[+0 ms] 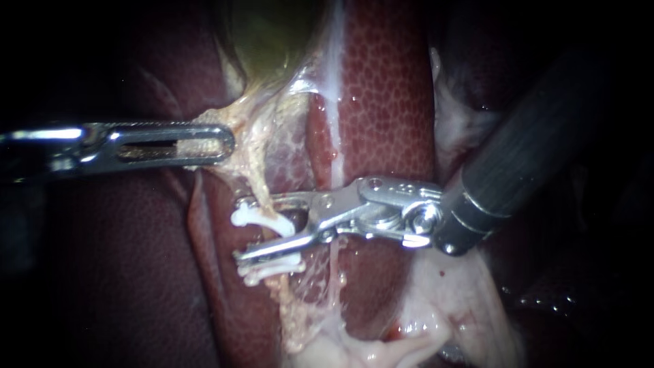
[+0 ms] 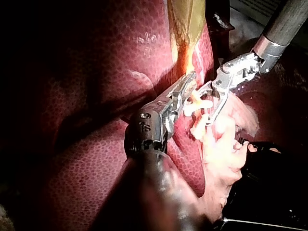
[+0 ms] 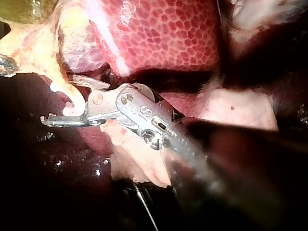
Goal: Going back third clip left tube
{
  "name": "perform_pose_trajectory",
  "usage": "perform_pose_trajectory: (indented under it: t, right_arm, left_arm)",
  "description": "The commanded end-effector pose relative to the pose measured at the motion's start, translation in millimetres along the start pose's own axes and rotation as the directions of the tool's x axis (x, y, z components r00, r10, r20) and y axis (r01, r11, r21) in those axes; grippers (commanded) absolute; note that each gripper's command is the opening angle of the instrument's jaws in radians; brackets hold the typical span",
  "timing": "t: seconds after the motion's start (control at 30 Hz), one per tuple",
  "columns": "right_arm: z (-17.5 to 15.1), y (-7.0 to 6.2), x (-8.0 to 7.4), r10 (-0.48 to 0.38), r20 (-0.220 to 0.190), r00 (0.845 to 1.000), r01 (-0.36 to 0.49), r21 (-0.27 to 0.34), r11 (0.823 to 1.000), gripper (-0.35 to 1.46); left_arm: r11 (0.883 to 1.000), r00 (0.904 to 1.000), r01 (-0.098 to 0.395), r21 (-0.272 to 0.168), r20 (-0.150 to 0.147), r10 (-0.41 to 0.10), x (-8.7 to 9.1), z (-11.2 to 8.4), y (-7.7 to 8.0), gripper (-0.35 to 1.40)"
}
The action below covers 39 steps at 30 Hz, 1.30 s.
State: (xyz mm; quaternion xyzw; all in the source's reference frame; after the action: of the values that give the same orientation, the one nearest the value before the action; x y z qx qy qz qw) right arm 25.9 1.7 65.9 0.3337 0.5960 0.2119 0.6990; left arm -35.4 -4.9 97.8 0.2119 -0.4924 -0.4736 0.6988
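Sitting within the spread right pincer (image 1: 240, 230) is one white clip (image 1: 253, 217).

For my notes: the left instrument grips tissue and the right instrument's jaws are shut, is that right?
Not quite: the jaws of the right instrument stand open, a white clip between them, as the endoscope view shows. The left instrument does grip tissue.

I saw the liver (image 1: 388, 88) lying dark red and mottled across most of my endoscope view, with the greenish gallbladder (image 1: 272, 34) at its upper edge (only its lower end showed) and pale, wet fatty tissue (image 1: 443, 313) spread along the bottom.
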Motion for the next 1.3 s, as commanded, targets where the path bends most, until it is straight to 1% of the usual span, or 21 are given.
perform_pose_trajectory:
  t: [0.03, 0.43, 0.6, 0.73, 1.03, 1.3]
  right_arm:
    - [0.0, 0.1, 0.0, -0.006, -0.003, 1.000, 0.006, -0.003, 1.000, 0.60]
    - [-1.0, 0.5, 0.1, -0.009, -0.007, 1.000, 0.009, -0.016, 1.000, 0.60]
    - [-1.9, 0.3, -0.1, -0.009, -0.006, 1.000, 0.009, -0.011, 1.000, 0.60]
    - [-3.4, -0.1, -0.2, -0.013, -0.004, 1.000, 0.013, -0.005, 1.000, 0.60]
    - [-8.5, -1.3, 0.5, -0.070, -0.001, 0.998, 0.070, 0.014, 0.997, 0.60]
    - [-11.9, -3.5, 0.8, -0.133, 0.001, 0.991, 0.133, 0.038, 0.990, 0.60]
  left_arm:
    - [1.000, 1.0000, 0.000, 0.000, 0.000, 0.000, 0.0, 0.0, 0.0, -0.35]
    - [1.000, 1.0000, 0.000, 0.000, 0.000, 0.000, 0.0, -0.1, 0.0, -0.35]
    - [1.000, 1.0000, 0.000, 0.001, 0.000, 0.000, 0.0, -0.2, 0.0, -0.35]
    - [1.000, 1.0000, 0.000, 0.001, 0.000, 0.000, 0.0, -0.3, -0.1, -0.35]
    - [1.000, 1.0000, 0.000, 0.002, -0.001, 0.000, 0.0, -0.4, 0.0, -0.35]
    - [1.000, 1.0000, 0.000, 0.002, -0.001, 0.000, 0.0, -0.4, 0.0, -0.35]
